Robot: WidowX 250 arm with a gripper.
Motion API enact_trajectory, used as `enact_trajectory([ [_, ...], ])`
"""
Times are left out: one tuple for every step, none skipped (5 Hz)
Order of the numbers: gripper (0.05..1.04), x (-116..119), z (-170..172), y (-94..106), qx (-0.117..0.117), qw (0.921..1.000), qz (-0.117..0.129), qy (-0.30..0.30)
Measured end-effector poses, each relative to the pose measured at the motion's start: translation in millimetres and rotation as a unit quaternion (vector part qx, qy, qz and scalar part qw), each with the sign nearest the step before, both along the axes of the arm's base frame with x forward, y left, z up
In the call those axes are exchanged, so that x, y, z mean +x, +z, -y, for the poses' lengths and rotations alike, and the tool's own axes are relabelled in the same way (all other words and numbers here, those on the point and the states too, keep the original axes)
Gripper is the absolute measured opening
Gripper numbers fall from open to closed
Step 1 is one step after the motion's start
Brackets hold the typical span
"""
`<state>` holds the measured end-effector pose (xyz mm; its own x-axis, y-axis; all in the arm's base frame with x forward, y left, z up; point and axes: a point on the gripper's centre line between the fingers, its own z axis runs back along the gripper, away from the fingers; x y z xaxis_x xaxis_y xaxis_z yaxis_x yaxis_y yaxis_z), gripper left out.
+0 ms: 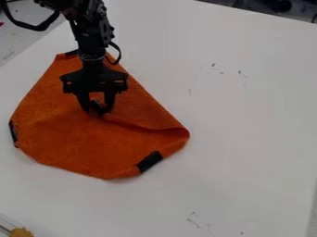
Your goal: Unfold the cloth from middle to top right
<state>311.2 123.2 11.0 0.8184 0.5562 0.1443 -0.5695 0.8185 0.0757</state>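
Our gripper (97, 110) stands with its fingers apart around the dark folded corner (96, 106); the orange cloth (80, 141) spreads beneath. We judge we're at the grasp: next, pinch, lift, and draw it beyond us, up and rightward.

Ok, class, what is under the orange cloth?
The cloth lies on the white table, which shows around its edges; whatever is directly beneath is covered and cannot be seen.

**Tabletop Setup Is Suggesting a Robotics Lab**

A black robot arm (93, 34) is hanging over a plain white tabletop (248, 115), a black cable (31, 26) is looping beside it, and dark objects (282, 5), too unclear to name, are showing beyond the edge.
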Motion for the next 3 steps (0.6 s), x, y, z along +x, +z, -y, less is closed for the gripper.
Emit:
enact_trajectory([
  [0.282, 1, -2, 3.0, 0.005, 1.0000, -0.003, 0.001],
  [0.122, 3, -6, 8.9, 0.017, 0.9998, -0.013, 0.005],
  [0.068, 18, -3, 23.0, 0.036, 0.9993, -0.008, -0.006],
])
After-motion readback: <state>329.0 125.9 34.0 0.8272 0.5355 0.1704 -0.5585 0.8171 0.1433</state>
